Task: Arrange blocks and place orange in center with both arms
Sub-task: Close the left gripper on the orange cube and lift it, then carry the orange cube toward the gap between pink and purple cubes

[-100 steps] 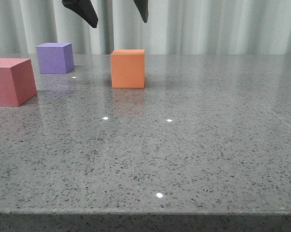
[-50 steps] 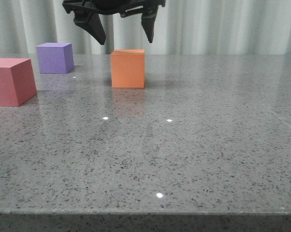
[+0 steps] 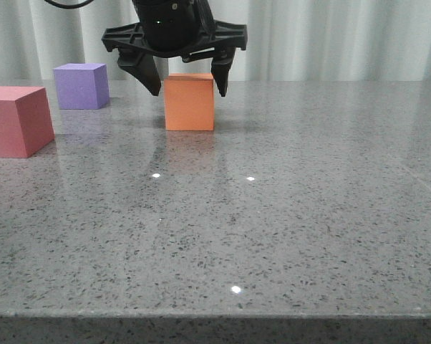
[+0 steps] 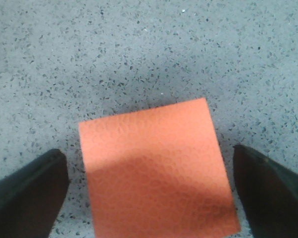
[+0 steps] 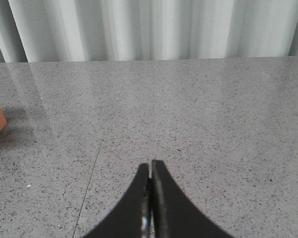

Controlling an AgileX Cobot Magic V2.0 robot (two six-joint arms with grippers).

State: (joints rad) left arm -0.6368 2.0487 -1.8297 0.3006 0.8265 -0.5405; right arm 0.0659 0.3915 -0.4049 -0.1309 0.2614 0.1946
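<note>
On the speckled grey stone counter (image 3: 308, 215), the matte, pebble-textured orange cube (image 3: 190, 102) sits flat between the left tool's (image 3: 186, 87) wide-open fingers, untouched; the right tool (image 5: 150, 198) is closed, empty.

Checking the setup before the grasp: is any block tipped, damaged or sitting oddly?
Nothing stands out. The orange cube, purple cube and pinkish-red cube all sit flat and intact on the table. The open left gripper straddles the orange cube.
</note>
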